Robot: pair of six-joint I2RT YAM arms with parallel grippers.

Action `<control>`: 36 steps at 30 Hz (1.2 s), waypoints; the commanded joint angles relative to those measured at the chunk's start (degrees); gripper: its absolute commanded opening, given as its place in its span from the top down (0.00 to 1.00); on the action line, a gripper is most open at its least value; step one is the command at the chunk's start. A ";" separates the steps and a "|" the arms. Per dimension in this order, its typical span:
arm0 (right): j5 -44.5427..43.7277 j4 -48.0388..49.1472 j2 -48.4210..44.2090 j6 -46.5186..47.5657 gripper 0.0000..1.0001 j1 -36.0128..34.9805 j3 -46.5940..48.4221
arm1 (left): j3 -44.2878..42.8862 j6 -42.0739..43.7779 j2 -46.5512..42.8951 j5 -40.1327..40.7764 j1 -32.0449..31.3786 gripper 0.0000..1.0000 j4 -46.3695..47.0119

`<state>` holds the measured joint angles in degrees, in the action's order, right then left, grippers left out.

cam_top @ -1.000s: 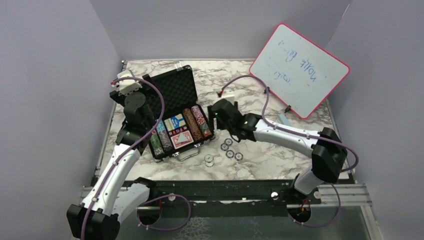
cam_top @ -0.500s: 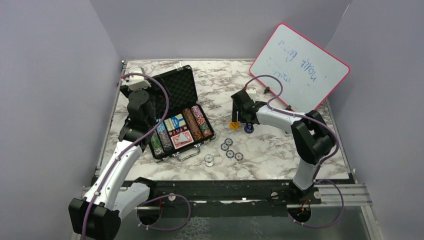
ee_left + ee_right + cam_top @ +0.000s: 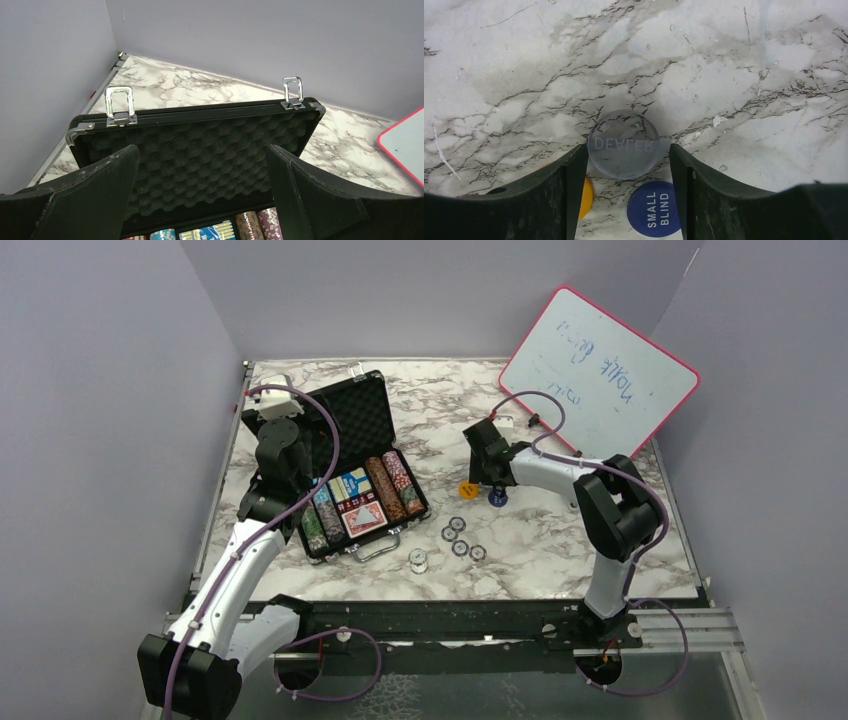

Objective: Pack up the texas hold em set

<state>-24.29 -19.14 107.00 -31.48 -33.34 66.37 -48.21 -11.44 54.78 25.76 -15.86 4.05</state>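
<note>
Right pincer (image 3: 627,149) is pointed down at the table (image 3: 734,70), spread astride a clear DEALER disc (image 3: 624,132); grip cannot be told; left pincer (image 3: 202,156), wide open and empty, is held facing the open briefcase (image 3: 200,135).

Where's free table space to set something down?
Bare marble table between the open black briefcase lid and the pink-framed whiteboard, and near right, past the loose round poker chips. Crowded: chips by the case front, orange round button and blue round button at the right claw.
</note>
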 commanded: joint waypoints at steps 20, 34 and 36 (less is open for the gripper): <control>7.26 5.04 -13.52 6.66 0.51 -2.09 -0.51 | -1.99 0.10 -1.46 2.15 0.23 0.01 -0.33; 12.69 7.97 -1.06 3.08 0.50 -23.31 15.27 | 2.19 -0.60 -7.64 6.54 0.24 0.02 4.23; 12.23 8.19 2.76 3.70 0.50 -25.19 19.04 | 2.62 -0.68 -8.19 7.49 0.29 0.02 4.53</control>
<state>-13.56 -13.69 104.09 -27.88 -55.09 78.76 -46.76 -11.73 48.03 29.69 -15.86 5.96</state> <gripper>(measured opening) 0.512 0.986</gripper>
